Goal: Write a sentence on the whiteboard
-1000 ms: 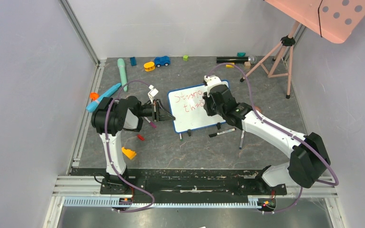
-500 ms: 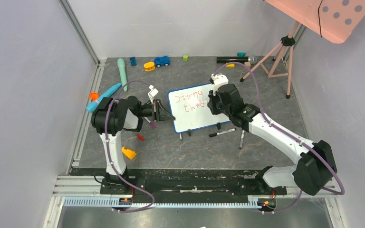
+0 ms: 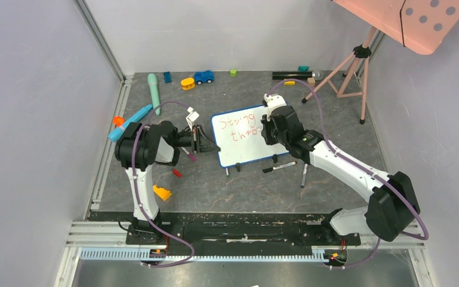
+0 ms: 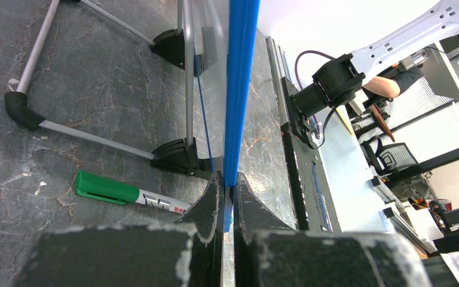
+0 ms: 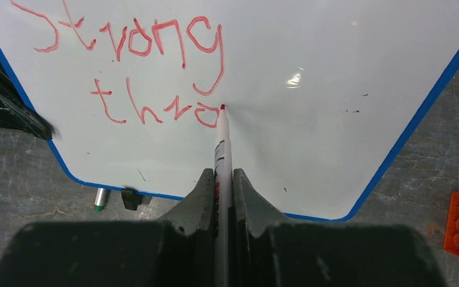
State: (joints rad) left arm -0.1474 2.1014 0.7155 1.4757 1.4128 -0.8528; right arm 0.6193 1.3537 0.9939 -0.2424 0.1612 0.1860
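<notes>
The whiteboard [image 3: 239,146] stands mid-worktop [image 3: 215,191]. The left pincer [image 4: 227,191] clamps its blue frame, likely bracing it. The right pincer [image 5: 220,179] grips a red marker [image 5: 222,140], tip touching the board, where the sentence [image 5: 131,66] reads "Strong thro".

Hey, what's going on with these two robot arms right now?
The left gripper is shut on the blue edge of the whiteboard, apparently steadying it. The right gripper is shut on a red marker, whose tip touches the board beside the last letter. The sentence reads "Strong thro" for now, so the writing is unfinished.
</notes>
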